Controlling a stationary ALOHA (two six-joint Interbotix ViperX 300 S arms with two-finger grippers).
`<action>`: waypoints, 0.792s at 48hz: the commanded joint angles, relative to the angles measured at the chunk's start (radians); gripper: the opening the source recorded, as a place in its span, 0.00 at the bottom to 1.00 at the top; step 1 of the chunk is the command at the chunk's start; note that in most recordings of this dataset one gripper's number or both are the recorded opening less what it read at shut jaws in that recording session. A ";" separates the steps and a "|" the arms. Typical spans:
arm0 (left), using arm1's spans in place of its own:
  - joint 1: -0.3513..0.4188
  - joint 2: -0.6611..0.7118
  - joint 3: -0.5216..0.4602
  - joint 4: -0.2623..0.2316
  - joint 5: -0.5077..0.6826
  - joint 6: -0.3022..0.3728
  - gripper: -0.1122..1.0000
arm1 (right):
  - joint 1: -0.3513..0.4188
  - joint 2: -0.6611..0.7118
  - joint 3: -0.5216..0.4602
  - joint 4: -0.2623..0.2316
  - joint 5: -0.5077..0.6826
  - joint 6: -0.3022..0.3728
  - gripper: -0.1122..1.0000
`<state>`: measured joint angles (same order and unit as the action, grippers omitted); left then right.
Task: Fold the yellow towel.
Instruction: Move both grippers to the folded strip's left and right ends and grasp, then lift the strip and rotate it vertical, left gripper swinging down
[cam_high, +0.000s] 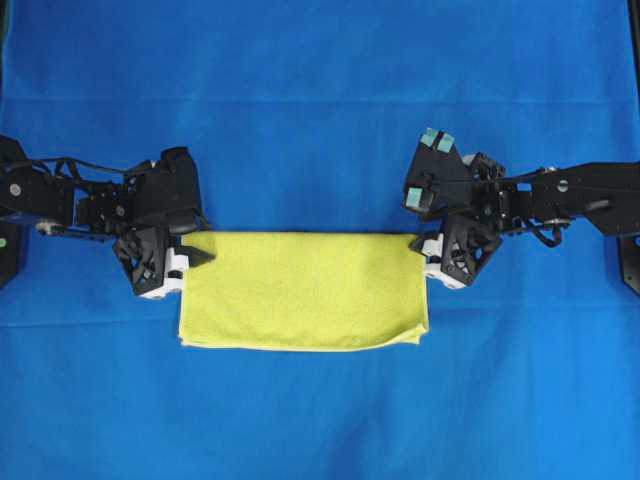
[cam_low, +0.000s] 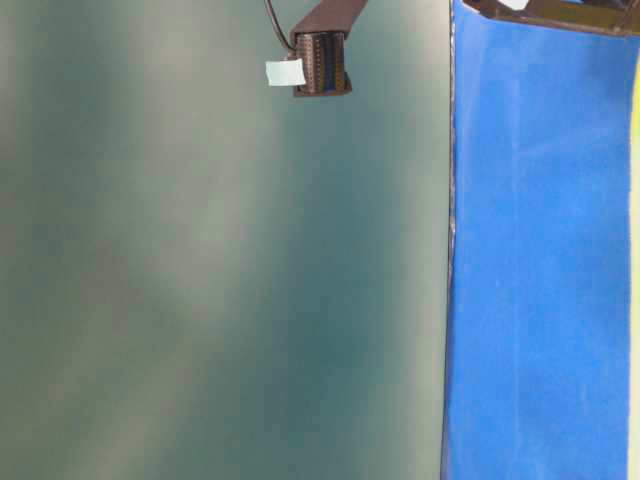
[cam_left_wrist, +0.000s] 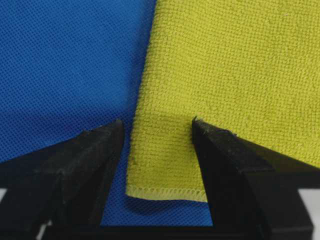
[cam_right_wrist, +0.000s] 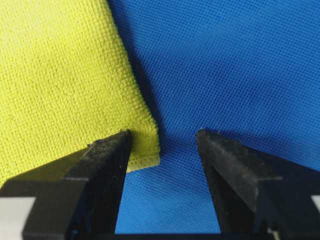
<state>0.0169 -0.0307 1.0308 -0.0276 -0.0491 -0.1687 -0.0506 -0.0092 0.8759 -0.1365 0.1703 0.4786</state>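
Here, from overhead, we see the yellow towel (cam_high: 303, 291) lying flat on the blue worktop (cam_high: 320, 80), already doubled into a wide rectangle with its loose edges along the near side. Our left hand (cam_high: 196, 256) sits at the towel's far left corner and our right hand (cam_high: 424, 244) at its far right corner, one at each end, a placement that suits lifting both corners together for the next fold.

The table-level view is poor: mostly a blurred green wall, a strip of blue worktop, and what may be a sliver of yellow at the right edge, so we draw little from it.

In the left wrist view, our left hand (cam_left_wrist: 156, 125) stands open with the towel's hemmed corner (cam_left_wrist: 165, 165) between its fingers (cam_left_wrist: 100, 145), nothing pinched yet.

In the right wrist view, our right hand (cam_right_wrist: 163, 134) is spread wide and empty; the towel's corner (cam_right_wrist: 142, 145) lies inside the gap, nearer the left finger (cam_right_wrist: 107, 155).
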 joint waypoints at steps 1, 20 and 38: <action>0.005 0.008 -0.005 -0.002 0.009 -0.006 0.61 | -0.002 -0.009 -0.015 -0.002 -0.006 0.002 0.63; -0.026 0.003 -0.071 0.000 0.156 -0.008 0.12 | 0.040 -0.020 -0.011 -0.003 -0.009 -0.006 0.11; -0.025 -0.147 -0.143 -0.002 0.324 -0.017 0.12 | 0.040 -0.178 -0.041 0.000 0.147 0.002 0.11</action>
<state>-0.0046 -0.1150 0.9281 -0.0276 0.2270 -0.1825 -0.0138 -0.1227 0.8652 -0.1365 0.2730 0.4786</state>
